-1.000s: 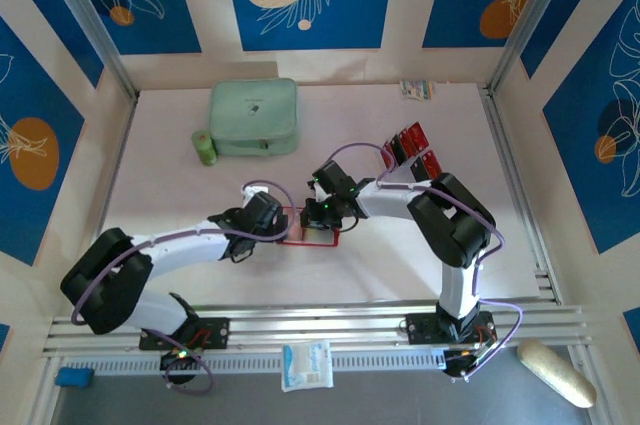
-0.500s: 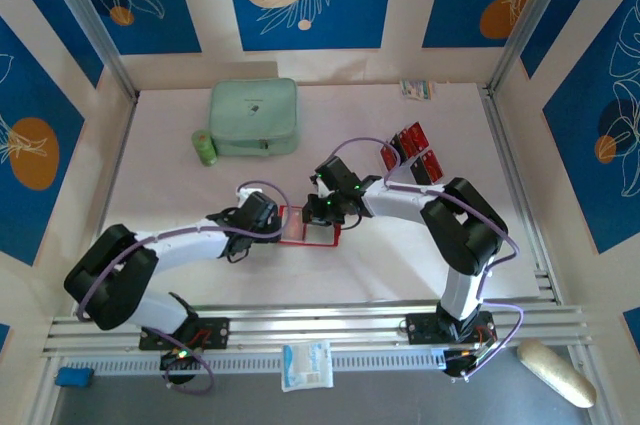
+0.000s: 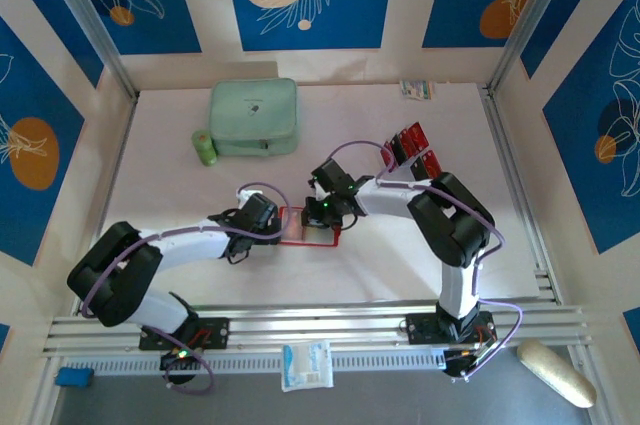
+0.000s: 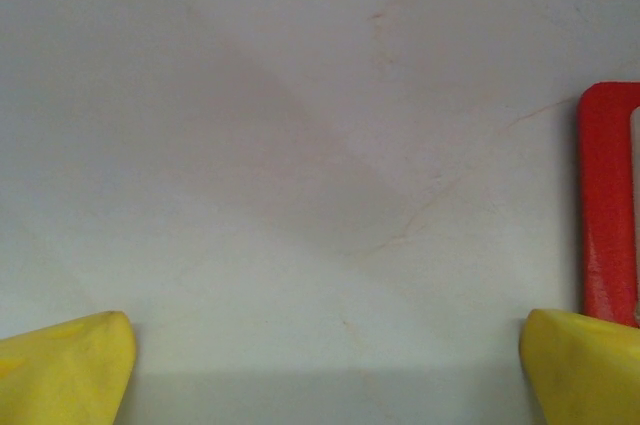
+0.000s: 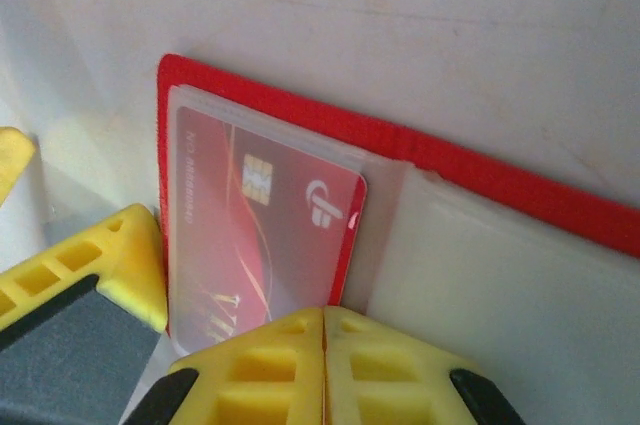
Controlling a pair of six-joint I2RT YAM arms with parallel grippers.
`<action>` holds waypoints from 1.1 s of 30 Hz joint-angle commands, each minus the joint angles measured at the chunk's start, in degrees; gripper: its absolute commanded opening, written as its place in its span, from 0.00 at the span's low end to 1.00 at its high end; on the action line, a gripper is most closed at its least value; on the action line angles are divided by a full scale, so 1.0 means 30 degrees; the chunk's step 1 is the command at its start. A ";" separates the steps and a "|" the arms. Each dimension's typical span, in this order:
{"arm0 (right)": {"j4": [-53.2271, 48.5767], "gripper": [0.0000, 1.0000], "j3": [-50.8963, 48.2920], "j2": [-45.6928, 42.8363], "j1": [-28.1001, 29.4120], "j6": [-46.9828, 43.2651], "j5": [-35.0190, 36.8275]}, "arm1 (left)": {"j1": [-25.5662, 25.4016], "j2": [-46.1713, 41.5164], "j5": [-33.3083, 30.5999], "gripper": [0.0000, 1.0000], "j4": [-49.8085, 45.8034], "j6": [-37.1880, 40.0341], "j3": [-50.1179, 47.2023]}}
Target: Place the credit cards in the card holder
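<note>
The card holder (image 3: 296, 228) lies open on the table, red with clear inner sleeves (image 5: 470, 275). One red credit card (image 5: 265, 230) with a gold chip sits inside the left sleeve. My right gripper (image 5: 323, 317) is shut, its tips together at the card's near edge, over the holder (image 3: 325, 211). My left gripper (image 4: 325, 375) is open wide on the bare table just left of the holder's red edge (image 4: 608, 205); its yellow fingertips (image 4: 70, 365) hold nothing. More red credit cards (image 3: 410, 150) stand on a clear stand to the right.
A mint-green case (image 3: 254, 117) and a small green cylinder (image 3: 204, 148) sit at the back left. A small packet (image 3: 417, 89) lies at the back wall. A white packet (image 3: 306, 365) rests on the front rail.
The left gripper has barely moved. The right gripper stays shut over the holder.
</note>
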 commanded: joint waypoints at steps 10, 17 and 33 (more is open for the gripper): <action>-0.0610 0.09 0.0575 0.0238 0.0266 -0.0314 -0.0387 | 0.0231 0.0026 0.0245 0.99 -0.0081 -0.0335 -0.0388; -0.0803 0.09 -0.0104 -0.2163 -0.0188 -0.0424 -0.0354 | 0.0249 -0.1560 0.0142 0.99 -0.1158 -0.0223 0.0094; -0.1890 0.08 -0.1714 -0.4972 -0.1439 -0.1593 0.1016 | 0.0034 -0.3014 0.4065 1.00 -0.1890 0.0226 0.3483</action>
